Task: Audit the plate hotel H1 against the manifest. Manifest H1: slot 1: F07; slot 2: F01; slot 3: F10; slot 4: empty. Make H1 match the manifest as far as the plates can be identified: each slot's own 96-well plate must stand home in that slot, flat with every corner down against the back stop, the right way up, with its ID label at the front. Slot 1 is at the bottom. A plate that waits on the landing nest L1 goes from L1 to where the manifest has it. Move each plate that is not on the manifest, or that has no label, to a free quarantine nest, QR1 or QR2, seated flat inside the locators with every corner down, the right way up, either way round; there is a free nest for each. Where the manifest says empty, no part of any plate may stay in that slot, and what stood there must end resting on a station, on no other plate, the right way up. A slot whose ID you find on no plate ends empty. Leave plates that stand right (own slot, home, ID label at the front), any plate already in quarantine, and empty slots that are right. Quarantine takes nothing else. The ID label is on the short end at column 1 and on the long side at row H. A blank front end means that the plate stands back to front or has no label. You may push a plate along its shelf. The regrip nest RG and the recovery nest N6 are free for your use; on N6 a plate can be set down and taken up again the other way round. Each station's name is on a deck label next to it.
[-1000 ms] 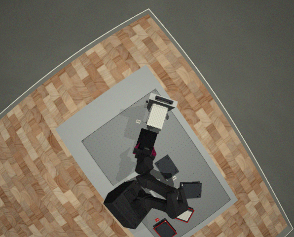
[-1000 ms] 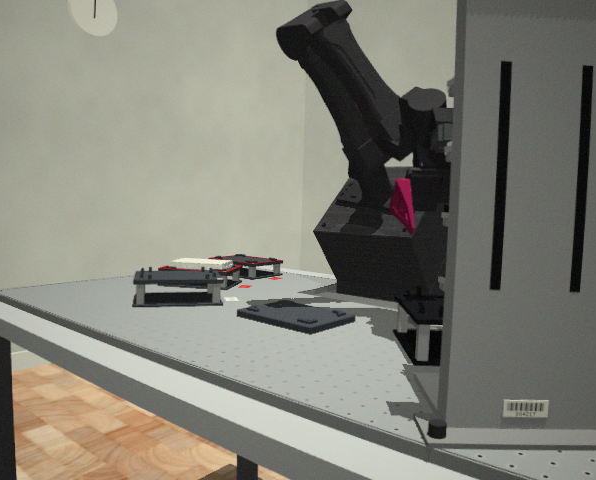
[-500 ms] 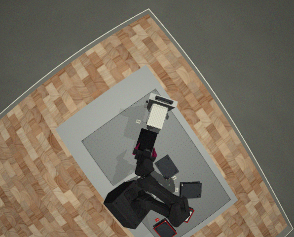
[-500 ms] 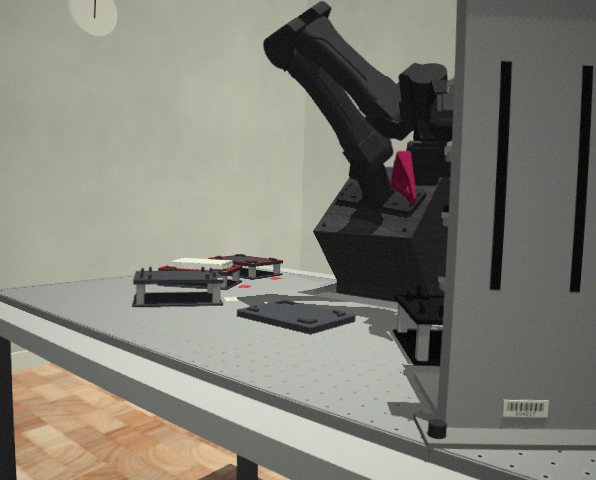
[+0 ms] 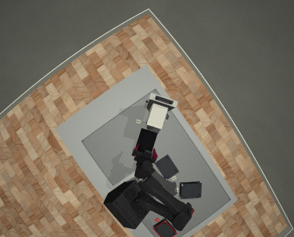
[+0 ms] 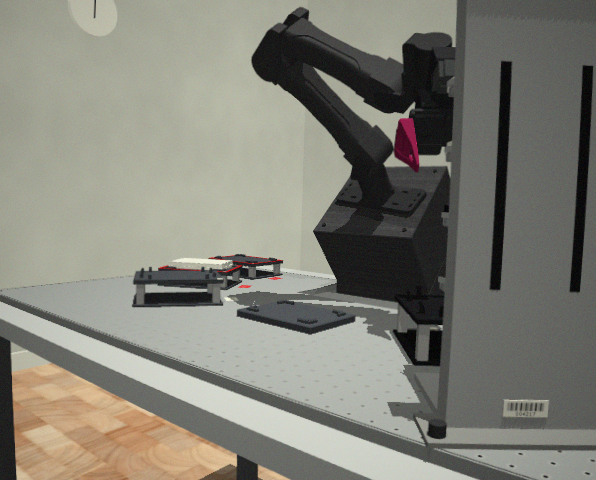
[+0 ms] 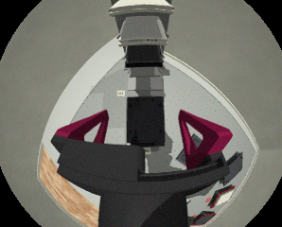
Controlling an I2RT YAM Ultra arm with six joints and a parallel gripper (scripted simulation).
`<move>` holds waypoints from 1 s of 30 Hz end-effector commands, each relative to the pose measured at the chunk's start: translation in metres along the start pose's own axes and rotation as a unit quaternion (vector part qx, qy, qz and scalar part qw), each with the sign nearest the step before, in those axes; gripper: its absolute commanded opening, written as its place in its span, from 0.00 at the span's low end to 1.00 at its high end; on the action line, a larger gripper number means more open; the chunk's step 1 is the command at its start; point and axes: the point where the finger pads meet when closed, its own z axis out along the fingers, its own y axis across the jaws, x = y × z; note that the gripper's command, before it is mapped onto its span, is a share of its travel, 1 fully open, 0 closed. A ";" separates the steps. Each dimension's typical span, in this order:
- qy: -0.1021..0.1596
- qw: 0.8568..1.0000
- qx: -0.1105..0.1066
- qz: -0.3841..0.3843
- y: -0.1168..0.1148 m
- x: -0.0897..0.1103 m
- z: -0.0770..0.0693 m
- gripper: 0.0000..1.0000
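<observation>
The plate hotel H1 (image 5: 163, 100) (image 6: 536, 206) stands at the far end of the deck. A white 96-well plate (image 5: 157, 116) (image 7: 141, 6) juts far forward out of an upper slot, well-side up; I cannot tell which slot, and no label can be read. The lower slots are hidden. My gripper (image 5: 145, 150) (image 6: 411, 147) (image 7: 143, 113) is open and empty. It hangs in front of the hotel, above the bare black landing nest L1 (image 5: 147, 138) (image 6: 422, 307). Another white plate (image 6: 202, 263) lies on a red-edged quarantine nest.
The flat regrip nest RG (image 5: 166, 167) (image 6: 295, 315) and the raised nest N6 (image 5: 190, 189) (image 6: 177, 277) stand bare. An empty red-edged quarantine nest (image 5: 165, 228) (image 6: 246, 258) is beside the robot base (image 5: 124, 204). The arm hides the other quarantine nest from above.
</observation>
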 end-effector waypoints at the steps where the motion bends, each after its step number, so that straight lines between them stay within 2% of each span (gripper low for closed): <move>1: 0.012 1.000 0.005 -0.012 -0.001 0.002 -0.005 1.00; 30: 0.013 1.000 0.005 -0.012 0.002 -0.062 -0.067 1.00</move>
